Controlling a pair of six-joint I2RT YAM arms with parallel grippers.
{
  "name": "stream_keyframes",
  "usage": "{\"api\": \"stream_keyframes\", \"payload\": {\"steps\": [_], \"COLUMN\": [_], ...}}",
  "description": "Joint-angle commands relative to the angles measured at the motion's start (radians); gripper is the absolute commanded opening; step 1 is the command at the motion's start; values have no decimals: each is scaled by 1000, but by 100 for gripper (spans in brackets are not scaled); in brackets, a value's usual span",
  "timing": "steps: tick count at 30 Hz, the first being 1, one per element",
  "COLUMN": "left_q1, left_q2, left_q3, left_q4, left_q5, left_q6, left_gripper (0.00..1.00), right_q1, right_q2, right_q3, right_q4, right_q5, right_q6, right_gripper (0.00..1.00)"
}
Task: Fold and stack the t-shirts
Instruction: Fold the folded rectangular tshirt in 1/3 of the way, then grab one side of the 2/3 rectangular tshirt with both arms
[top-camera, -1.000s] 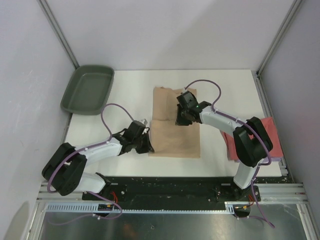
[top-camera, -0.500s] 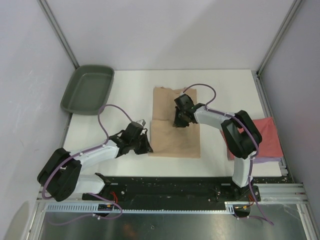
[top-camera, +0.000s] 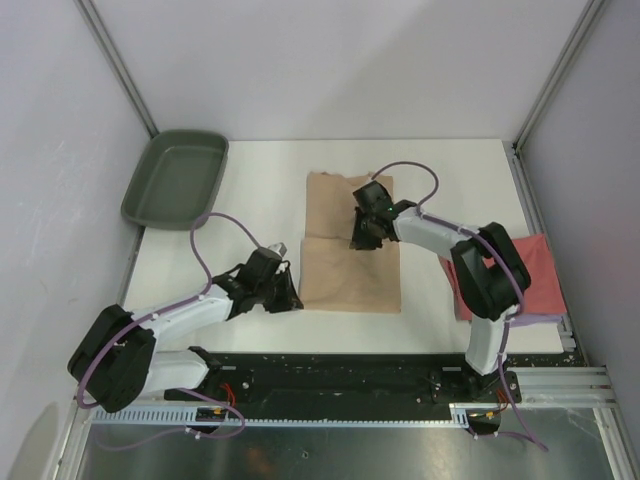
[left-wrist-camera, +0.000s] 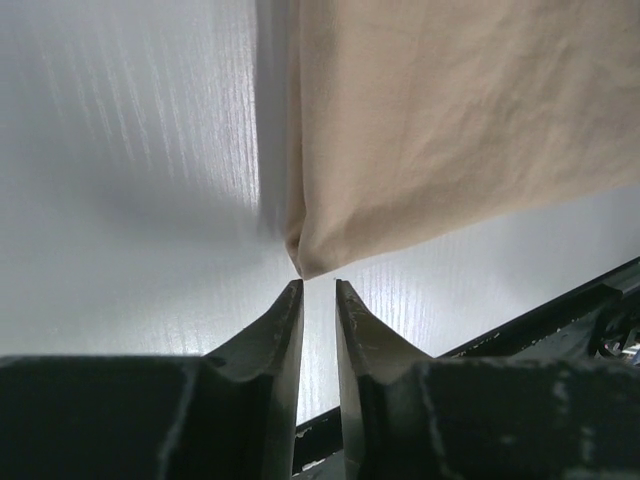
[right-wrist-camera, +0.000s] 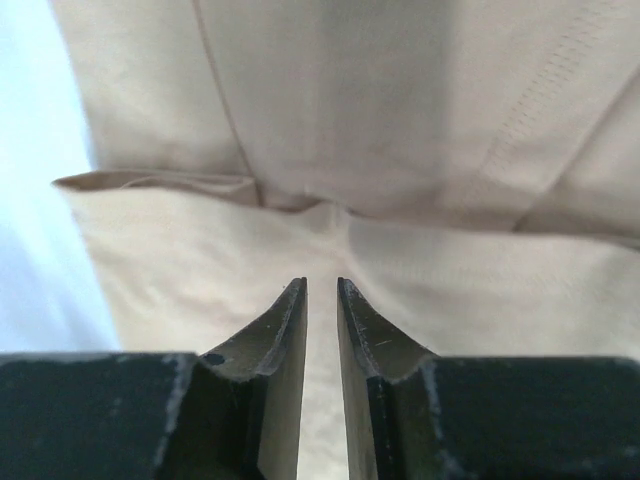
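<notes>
Tan t-shirt (top-camera: 348, 272) lies partly folded, left jaws and right jaws nearly together; green tray (top-camera: 180, 182) stands apart.

The left arm (top-camera: 180, 310) and right arm (top-camera: 435, 235) are white shells with chunky black joints, each trailing a thin purple cable (top-camera: 405, 164), plus dark scuffed wedge-shaped fingers (left-wrist-camera: 280, 330).

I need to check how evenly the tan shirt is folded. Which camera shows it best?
Top external: the whole tan shirt lies in view, its near part doubled over. The left wrist view shows only one near corner on the table; the right wrist view only a close patch around the fold edge.
</notes>
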Motion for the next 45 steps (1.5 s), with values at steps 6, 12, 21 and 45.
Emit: {"api": "stream_keyframes", "payload": {"steps": [6, 12, 21, 45], "left_q1": [29, 39, 39, 48], "left_q2": [-24, -24, -10, -26], "left_q3": [0, 0, -14, -18], "left_q4": [0, -1, 0, -1], "left_q5": [47, 84, 101, 90], "left_q6": [31, 41, 51, 47], "left_gripper": [25, 28, 30, 31], "right_q1": [-8, -16, -41, -44], "right_q2": [-351, -621, -811, -722], "right_q3": [-160, -449, -613, -748], "right_q4": [-138, -167, -211, -63], "right_q5": [17, -25, -26, -22], "right_q6": [17, 85, 143, 159], "right_gripper": [24, 26, 29, 29]}}
